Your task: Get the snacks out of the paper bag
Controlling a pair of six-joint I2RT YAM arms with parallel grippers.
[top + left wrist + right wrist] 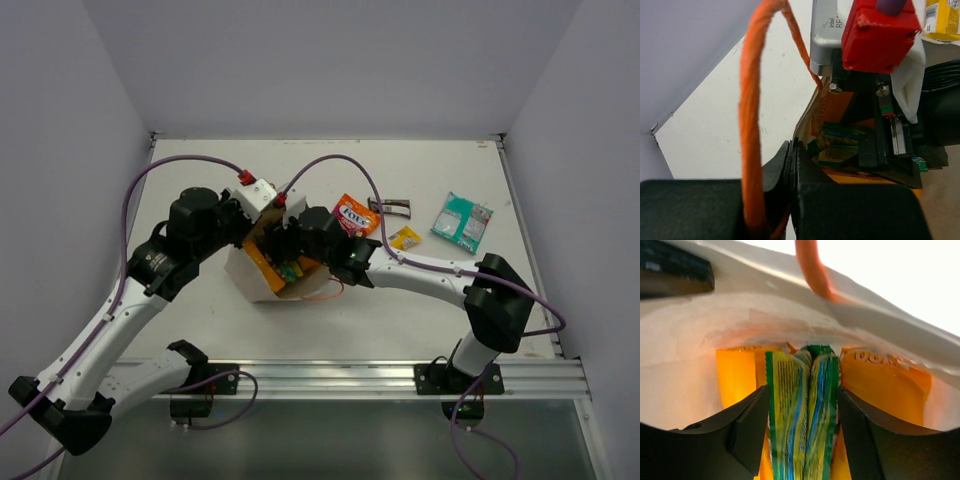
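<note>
Where the paper bag (245,275) is seen near the middle of the top view, it is tipped on the white table (330,335), with its open mouth turned to the right of the frame. Its rim is pinched by the left gripper (252,232). In the left wrist view the two black fingers (782,167) are pressed together at the bottom of the frame, with the thin paper edge caught between them. An orange string handle (750,115) is looped up the left of that frame, just beside the fingers.

The right gripper (290,252) is set inside the bag's mouth. In the right wrist view two green packets (800,405) are seen side by side in the middle of the frame. They are between the part-open dark fingers (747,432), with one finger at each outer side. Orange foil (735,377) is seen behind them at the left and at the right, inside the bag's pale wall. Whether it is one packet or two cannot be told.

Four snacks are laid on the table, right of the bag in the top view. An orange packet (355,215) is nearest the bag. A dark brown bar (393,207) is just beside it. A small yellow packet (404,238) is below the bar. A teal packet (462,220) is set well apart, toward the right edge.
</note>
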